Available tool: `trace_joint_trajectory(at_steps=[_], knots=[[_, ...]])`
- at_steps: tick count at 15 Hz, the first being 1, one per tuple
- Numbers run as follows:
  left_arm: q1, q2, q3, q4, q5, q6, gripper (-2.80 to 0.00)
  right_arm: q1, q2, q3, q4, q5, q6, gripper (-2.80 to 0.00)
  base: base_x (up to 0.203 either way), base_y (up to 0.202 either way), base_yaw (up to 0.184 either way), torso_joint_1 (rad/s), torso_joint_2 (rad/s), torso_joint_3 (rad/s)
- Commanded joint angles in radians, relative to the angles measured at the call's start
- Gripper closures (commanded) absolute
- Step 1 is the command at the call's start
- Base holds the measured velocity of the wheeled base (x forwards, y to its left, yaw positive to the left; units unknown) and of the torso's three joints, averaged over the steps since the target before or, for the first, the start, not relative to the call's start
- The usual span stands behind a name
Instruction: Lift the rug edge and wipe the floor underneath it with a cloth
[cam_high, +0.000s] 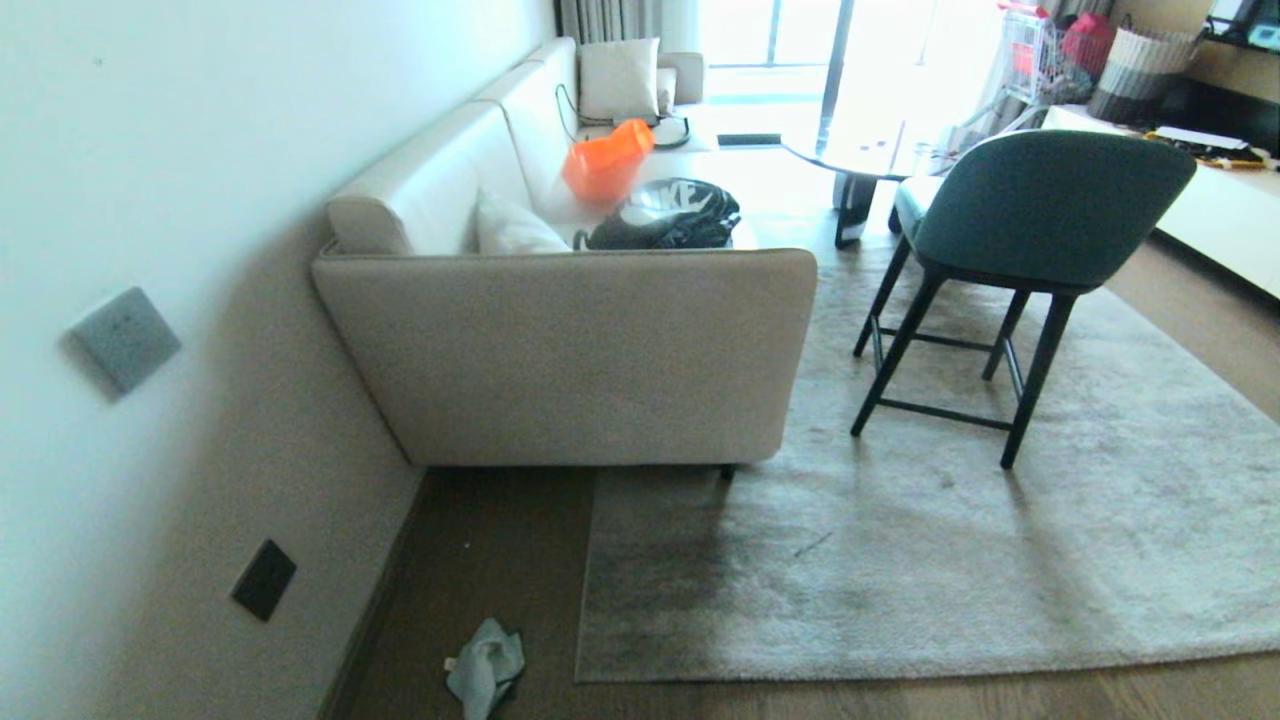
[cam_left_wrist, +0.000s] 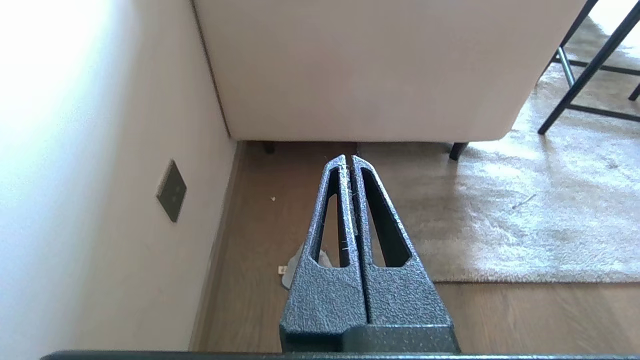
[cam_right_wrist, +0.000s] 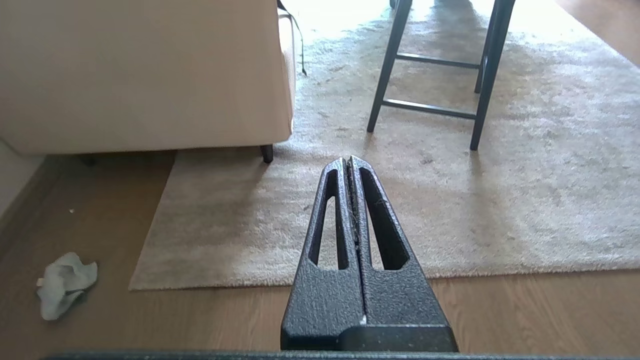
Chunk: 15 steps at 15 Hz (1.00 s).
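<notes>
A crumpled pale grey-blue cloth (cam_high: 486, 667) lies on the brown plank floor (cam_high: 480, 560) near the wall, just left of the rug's near corner. The rug edge (cam_high: 800, 672) lies flat, its square corner (cam_high: 582, 676) close to the cloth. Neither arm shows in the head view. In the left wrist view my left gripper (cam_left_wrist: 348, 159) hangs shut and empty above the floor, hiding most of the cloth (cam_left_wrist: 292, 265). My right gripper (cam_right_wrist: 348, 160) is shut and empty over the rug (cam_right_wrist: 500, 215); the cloth (cam_right_wrist: 65, 282) lies off to its side, beside the rug corner (cam_right_wrist: 134, 286).
A beige sofa (cam_high: 570, 360) stands against the white wall (cam_high: 150, 300), one leg (cam_high: 727, 471) on the rug. A dark-legged teal chair (cam_high: 1030, 230) stands on the rug to the right. An orange bag (cam_high: 605, 160) and a black bag (cam_high: 665, 215) lie on the sofa. A dark wall socket (cam_high: 264, 579) sits low.
</notes>
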Motion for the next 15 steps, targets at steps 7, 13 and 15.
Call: trace_joint_trajectory(at_steps=[7, 13, 15], knots=[[0.000, 0.000, 0.000, 0.000, 0.000, -0.001, 0.00, 0.000, 0.001, 0.000, -0.001, -0.001, 0.002, 0.00, 0.000, 0.000, 0.000, 0.067, -0.46, -0.387], [0.000, 0.000, 0.000, 0.000, 0.000, -0.001, 0.00, 0.000, 0.001, 0.000, -0.001, -0.001, 0.002, 0.00, 0.000, 0.000, 0.000, 0.135, -0.50, -0.362], [0.000, 0.000, 0.000, 0.000, 0.000, -0.001, 0.00, 0.000, 0.001, 0.000, -0.001, -0.001, 0.000, 0.00, 0.000, 0.000, 0.000, 0.178, -0.54, -0.364]])
